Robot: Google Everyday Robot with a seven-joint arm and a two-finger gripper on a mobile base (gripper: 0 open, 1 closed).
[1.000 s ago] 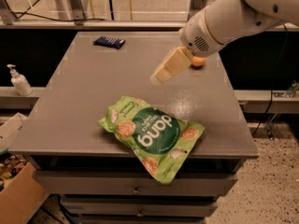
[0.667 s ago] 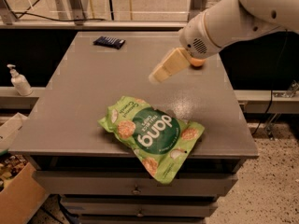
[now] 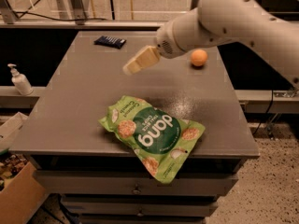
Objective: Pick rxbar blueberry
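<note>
The rxbar blueberry (image 3: 110, 42) is a small flat dark navy bar lying at the far left corner of the grey table (image 3: 70, 106). My gripper (image 3: 130, 68) hangs over the middle of the table on a white arm that comes in from the upper right. It is to the right of the bar and nearer the camera, well apart from it, and nothing shows in it.
A large green "dang" chip bag (image 3: 152, 133) lies at the table's front edge, partly overhanging it. An orange ball (image 3: 199, 58) sits at the far right. A soap dispenser (image 3: 19, 80) stands on a ledge to the left. A cardboard box (image 3: 14, 190) sits at the lower left.
My gripper and arm have swung left and back toward the far left corner, uncovering the orange ball. The bar and the bag have not moved.
</note>
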